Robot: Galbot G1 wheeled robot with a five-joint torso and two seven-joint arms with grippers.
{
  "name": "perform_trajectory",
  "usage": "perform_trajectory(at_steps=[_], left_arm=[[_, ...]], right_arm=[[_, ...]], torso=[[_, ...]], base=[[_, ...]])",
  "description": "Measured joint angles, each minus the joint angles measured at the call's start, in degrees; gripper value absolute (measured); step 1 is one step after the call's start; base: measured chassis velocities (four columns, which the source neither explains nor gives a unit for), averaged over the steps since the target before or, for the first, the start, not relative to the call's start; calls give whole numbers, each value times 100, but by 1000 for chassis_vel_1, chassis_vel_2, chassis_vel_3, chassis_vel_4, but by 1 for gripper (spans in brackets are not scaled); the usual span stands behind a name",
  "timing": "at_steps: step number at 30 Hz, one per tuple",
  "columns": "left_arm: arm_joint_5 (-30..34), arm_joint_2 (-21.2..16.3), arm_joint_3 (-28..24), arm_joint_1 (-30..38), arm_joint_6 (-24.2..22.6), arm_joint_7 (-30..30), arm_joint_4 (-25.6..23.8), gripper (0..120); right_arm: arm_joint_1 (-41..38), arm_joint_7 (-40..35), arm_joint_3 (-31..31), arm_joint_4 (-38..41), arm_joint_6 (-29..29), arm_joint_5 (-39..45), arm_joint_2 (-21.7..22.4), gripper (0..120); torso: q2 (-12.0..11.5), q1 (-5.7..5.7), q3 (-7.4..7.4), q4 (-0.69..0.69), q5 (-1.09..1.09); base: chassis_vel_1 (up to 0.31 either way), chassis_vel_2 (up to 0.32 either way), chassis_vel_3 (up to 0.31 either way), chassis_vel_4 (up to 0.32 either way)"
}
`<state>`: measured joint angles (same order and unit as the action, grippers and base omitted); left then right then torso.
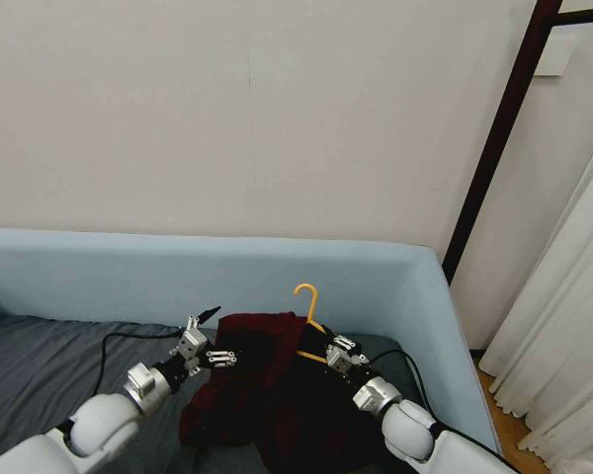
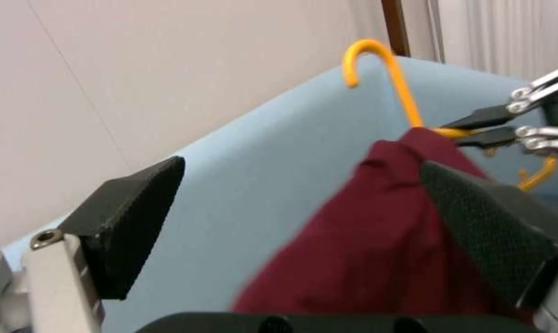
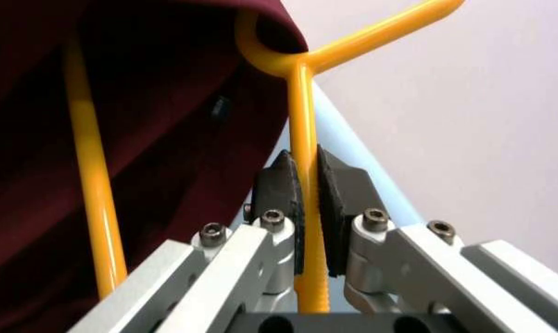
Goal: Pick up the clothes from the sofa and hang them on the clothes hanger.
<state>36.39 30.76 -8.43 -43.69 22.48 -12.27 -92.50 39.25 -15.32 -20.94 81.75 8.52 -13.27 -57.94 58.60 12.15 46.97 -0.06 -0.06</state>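
near the sofa's (image 1: 178, 276) right back corner, my right gripper (image 3: 307, 177) is clamped on the yellow hanger (image 3: 301, 118), which carries the dark red garment (image 1: 252, 390) above the seat. my left gripper (image 1: 220, 357) sits at the garment's shoulder, fingers apart.

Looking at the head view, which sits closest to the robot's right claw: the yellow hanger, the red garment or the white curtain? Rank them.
1. yellow hanger: clamped in the right gripper.
2. red garment: draped just beside it, leftward.
3. white curtain: far right, beyond the sofa.
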Motion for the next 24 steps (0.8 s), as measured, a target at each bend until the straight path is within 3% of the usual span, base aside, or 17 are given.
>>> perform_trajectory(at_steps=[3,8,11,12,14,24], left_arm=[[248,-35,-535,623,104,-332,304,99],[798,-105,-1544,1751,189,-1697,789,100],[1211,-91,-2018,2616,-88,-2888,1126,100],[1211,-91,-2018,2616,-88,-2888,1126,100],[1236,7,-2183,3031,-307,-3492,1390,100],[1353,838,-3171,4088,-635,-4206,2611,100]], right_arm=[[66,3,120,12,113,-272,20,4],[160,4,362,33,322,-771,109,4],[170,4,421,31,414,-971,182,4],[170,4,421,31,414,-971,182,4],[163,4,444,22,459,-1060,204,4],[156,14,594,13,644,-1186,244,4]], torso=[[0,0,0,-4,0],[0,0,0,-2,-1],[0,0,-1,-1,4],[0,0,-1,-1,4],[0,0,0,-1,2],[0,0,0,-2,0]], base=[[0,0,0,0],[0,0,0,0],[0,0,0,0],[0,0,0,0],[0,0,0,0],[0,0,0,0]])
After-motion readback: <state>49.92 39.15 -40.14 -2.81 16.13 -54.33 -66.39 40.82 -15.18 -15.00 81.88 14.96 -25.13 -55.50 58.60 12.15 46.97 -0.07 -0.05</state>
